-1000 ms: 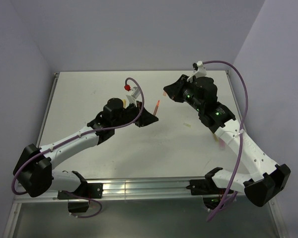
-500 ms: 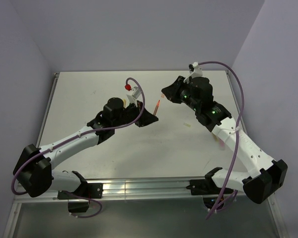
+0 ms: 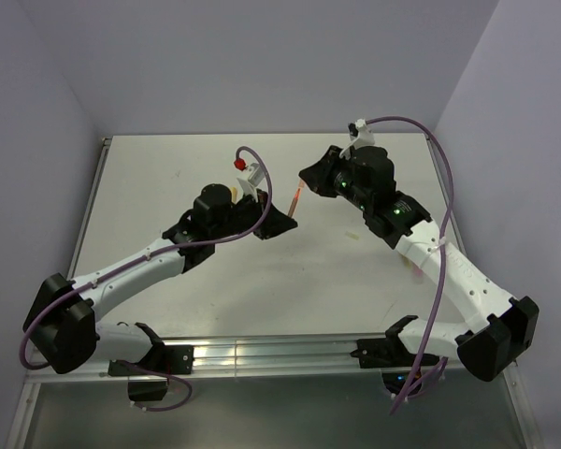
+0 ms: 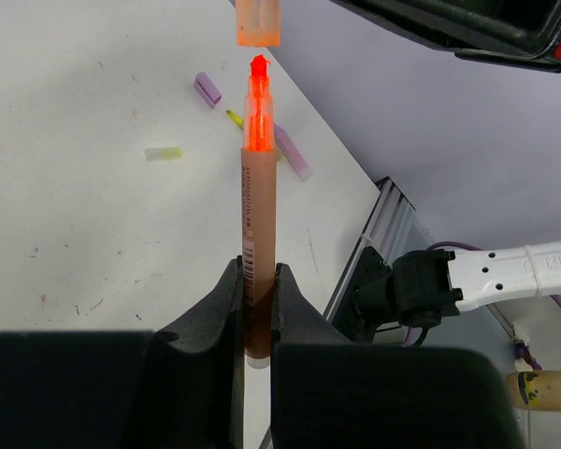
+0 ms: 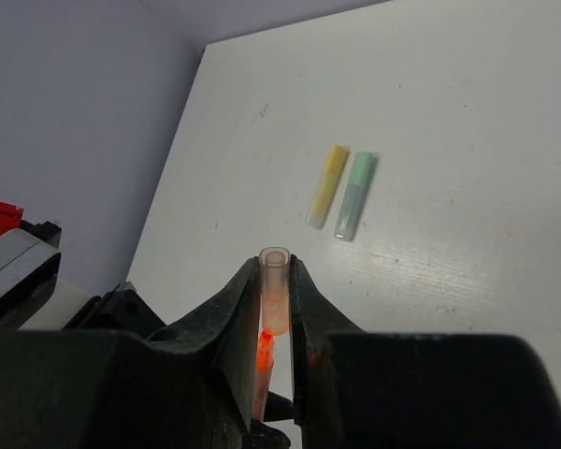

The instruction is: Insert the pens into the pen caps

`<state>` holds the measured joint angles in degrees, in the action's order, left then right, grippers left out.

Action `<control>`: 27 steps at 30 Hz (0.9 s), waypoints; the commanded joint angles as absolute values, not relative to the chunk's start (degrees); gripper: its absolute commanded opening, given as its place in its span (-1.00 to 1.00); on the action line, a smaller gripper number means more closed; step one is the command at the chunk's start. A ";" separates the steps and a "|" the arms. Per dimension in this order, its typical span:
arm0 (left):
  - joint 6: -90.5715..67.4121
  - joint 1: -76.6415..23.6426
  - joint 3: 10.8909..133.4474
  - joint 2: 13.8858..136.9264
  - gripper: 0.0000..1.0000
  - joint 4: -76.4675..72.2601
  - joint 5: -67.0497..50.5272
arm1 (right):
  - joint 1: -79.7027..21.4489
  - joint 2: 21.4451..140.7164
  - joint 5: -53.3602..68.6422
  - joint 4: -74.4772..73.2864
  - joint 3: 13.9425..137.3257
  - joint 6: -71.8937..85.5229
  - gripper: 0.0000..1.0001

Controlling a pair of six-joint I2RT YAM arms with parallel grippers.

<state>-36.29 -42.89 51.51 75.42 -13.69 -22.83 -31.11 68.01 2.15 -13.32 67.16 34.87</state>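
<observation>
Left gripper (image 4: 258,285) clamps the orange pen (image 4: 253,206); right gripper (image 5: 277,297) pinches the orange cap (image 4: 259,22), just off its tip at 12 o'clock. Aligning both axes, then pushing gently, should seat it.

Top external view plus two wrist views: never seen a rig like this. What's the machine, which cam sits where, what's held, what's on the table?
Two small robot arms are bolted at the near edge of a white table. The top view looks down from above and behind them. Each of the other two pictures comes from a camera on one wrist, looking along that arm's own fingers.

The left end effector grips an orange pen by its rear end, with the tip uncovered. The right end effector grips an orange cap. In the left wrist view the cap sits just beyond the pen tip with a small gap, so it is lined up but not yet on.

Lying on the table are a yellow pen and a mint pen side by side, a purple cap and a yellow cap.
</observation>
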 commanded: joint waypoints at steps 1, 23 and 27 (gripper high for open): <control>-34.63 -43.15 54.05 73.30 -0.99 -14.41 -22.24 | -31.82 68.20 1.06 -11.78 67.85 34.45 -1.00; -33.75 -42.98 54.14 71.81 -0.99 -14.33 -20.48 | -34.80 67.50 1.23 -10.90 65.83 35.95 -1.00; -34.28 -42.80 53.26 70.58 -0.99 -15.20 -20.13 | -36.55 66.27 0.09 -8.97 63.81 36.91 -1.00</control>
<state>-35.14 -42.83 51.77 73.58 -11.35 -20.58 -34.89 67.92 1.10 -11.64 65.28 36.14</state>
